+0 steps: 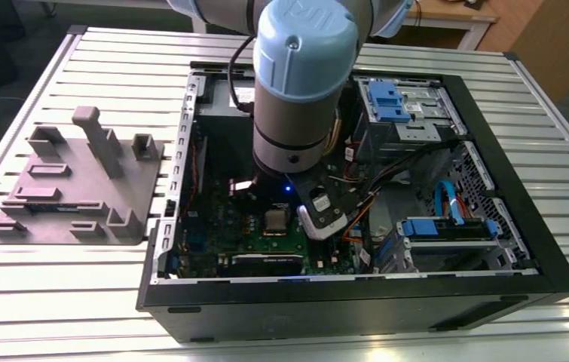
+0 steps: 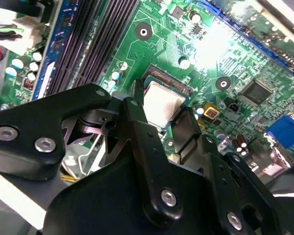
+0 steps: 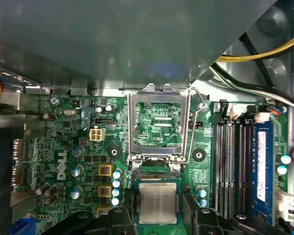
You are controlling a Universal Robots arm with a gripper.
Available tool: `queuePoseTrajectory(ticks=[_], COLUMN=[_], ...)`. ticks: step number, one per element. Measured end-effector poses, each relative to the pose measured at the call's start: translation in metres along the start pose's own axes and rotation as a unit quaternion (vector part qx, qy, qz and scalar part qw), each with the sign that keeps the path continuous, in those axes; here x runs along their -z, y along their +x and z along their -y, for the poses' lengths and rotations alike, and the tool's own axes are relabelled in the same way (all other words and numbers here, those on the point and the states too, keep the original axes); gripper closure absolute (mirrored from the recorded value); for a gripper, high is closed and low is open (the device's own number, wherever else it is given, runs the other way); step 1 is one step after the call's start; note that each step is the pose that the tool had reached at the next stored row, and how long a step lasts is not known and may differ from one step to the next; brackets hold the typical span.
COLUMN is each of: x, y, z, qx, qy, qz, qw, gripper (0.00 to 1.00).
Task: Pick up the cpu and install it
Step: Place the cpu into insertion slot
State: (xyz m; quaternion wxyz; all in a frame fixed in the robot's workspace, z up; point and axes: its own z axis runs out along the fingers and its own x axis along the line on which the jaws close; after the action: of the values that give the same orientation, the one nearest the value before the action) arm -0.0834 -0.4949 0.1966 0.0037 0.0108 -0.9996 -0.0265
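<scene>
Workshop: slatted bench (image 1: pixel 53 290), opened computer case (image 1: pixel 365 311)

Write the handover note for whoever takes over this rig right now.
Gripper: down inside the open black computer case, right at the small flat square cpu with the silver-grey metal top. Whether it grips the cpu cannot be judged.
Cpu: at the socket on the green motherboard.
Done: the cpu is at the socket.
Left: full seating is not confirmed, and the metal retention frame stands open.
</scene>
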Motion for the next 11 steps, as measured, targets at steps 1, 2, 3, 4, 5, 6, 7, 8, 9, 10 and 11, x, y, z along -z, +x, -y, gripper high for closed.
queuePoseTrajectory(ticks=[1,2,3,4,5,6,7,8,9,10,11], x=[-0.0007,-0.0013,-0.0019,-0.0021,-0.0022,-0.0024,-0.0025,-0.0027,-0.003,-0.0038,-0.0046], y=[0.0,0.0001,0.0001,0.0001,0.0001,0.0001,0.0001,0.0001,0.0001,0.0001,0.0001], z=[0.0,0.0001,0.0001,0.0002,0.0003,0.0003,0.0005,0.0007,0.0008,0.0008,0.0009], qx=[0.0,0.0,0.0,0.0,0.0,0.0,0.0,0.0,0.0,0.0,0.0], qy=[0.0,0.0,0.0,0.0001,0.0002,0.0001,0.0,0.0,0.0,-0.0001,0.0], qz=[-0.0012,-0.0021,-0.003,-0.0036,-0.0037,-0.0037,-0.0037,-0.0037,-0.0037,-0.0037,-0.0037], qw=[1.0,1.0,1.0,0.99999,0.99999,0.99999,0.99999,0.99999,0.99999,0.99999,0.99999], gripper=[0.53,0.53,0.53,0.53,0.53,0.53,0.53,0.53,0.53,0.53,0.53])
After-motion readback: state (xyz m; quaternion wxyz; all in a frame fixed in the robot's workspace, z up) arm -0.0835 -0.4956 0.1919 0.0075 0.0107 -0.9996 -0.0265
